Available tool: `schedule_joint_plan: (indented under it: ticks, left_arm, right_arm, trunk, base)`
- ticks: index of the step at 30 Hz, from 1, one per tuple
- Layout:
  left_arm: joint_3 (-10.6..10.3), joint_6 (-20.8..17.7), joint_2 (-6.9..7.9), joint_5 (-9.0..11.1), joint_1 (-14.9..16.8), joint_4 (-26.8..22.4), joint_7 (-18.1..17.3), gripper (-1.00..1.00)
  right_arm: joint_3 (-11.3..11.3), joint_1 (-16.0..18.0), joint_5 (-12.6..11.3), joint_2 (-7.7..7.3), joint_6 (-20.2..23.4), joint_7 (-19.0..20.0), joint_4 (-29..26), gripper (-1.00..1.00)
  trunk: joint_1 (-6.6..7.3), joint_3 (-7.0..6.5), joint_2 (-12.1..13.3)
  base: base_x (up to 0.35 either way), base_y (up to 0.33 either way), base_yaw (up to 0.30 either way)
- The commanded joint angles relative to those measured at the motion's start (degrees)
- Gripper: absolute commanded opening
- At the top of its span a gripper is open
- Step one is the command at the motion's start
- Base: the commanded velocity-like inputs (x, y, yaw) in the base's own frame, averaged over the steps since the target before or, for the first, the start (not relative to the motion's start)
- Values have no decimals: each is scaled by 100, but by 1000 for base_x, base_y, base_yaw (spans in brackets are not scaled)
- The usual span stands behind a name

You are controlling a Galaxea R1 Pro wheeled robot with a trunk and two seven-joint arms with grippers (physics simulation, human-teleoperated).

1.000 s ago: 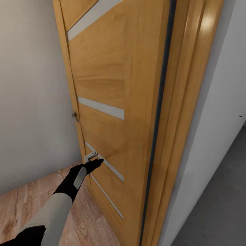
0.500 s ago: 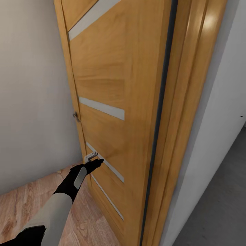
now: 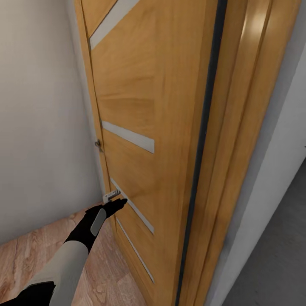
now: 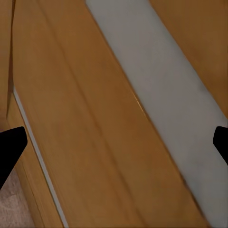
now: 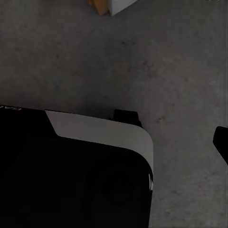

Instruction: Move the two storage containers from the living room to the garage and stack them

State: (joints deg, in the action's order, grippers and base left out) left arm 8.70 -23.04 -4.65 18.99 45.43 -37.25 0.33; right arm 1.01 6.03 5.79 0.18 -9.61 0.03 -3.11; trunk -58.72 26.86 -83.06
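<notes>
The two storage containers are out of view. My left gripper (image 3: 117,205) reaches forward to the face of a wooden door (image 3: 161,106), just below its small metal handle (image 3: 111,195). The left wrist view looks straight at the door panel (image 4: 85,118) and its pale inlay strip (image 4: 161,95). There the left gripper (image 4: 114,142) is open, with one black fingertip (image 4: 9,147) at each side and nothing between them. The right wrist view looks down on the dark-grey concrete floor (image 5: 156,61), where one right fingertip (image 5: 222,140) shows far to the side.
The door stands ajar against its wooden frame (image 3: 238,148). A white wall (image 3: 38,127) closes the left side above light wood-plank flooring (image 3: 25,259). Grey concrete floor (image 3: 276,263) shows at lower right. My own black and white base (image 5: 85,161) sits below the right wrist.
The whole head view has shifted slightly, so door and frame sit a little further right. My left gripper stays at the door beside the handle.
</notes>
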Motion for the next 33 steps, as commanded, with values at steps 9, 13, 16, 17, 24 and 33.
schedule_joint_plan:
  ticks: [9,13,16,17,24,33]
  left_arm:
    - [36,-34,-88,157,36,-19,-42,100]
    - [36,-34,-85,157,36,-19,-42,100]
    - [36,-34,-87,157,36,-18,-42,100]
    - [36,-34,-88,157,36,-17,-42,100]
    - [36,-34,-86,157,36,-19,-42,100]
    - [36,-32,-85,157,36,-11,-42,100]
  right_arm:
    - [4,3,43,-1,-15,-3,4,100]
    - [4,3,44,-1,-15,-3,4,100]
    - [4,3,44,-1,-15,-3,4,100]
    - [4,3,43,-1,-15,-3,4,100]
    - [7,3,46,-1,-15,-3,9,100]
    - [25,3,68,-20,-15,6,-10,100]
  trunk:
    - [-1,5,-2]
    - [-1,5,-2]
    - [-1,5,-2]
    - [-1,5,-2]
    - [-1,5,-2]
    - [-1,5,-2]
  base:
    - [2,0,0]
    - [0,0,0]
    - [0,0,0]
    - [0,0,0]
    - [0,0,0]
    - [0,0,0]
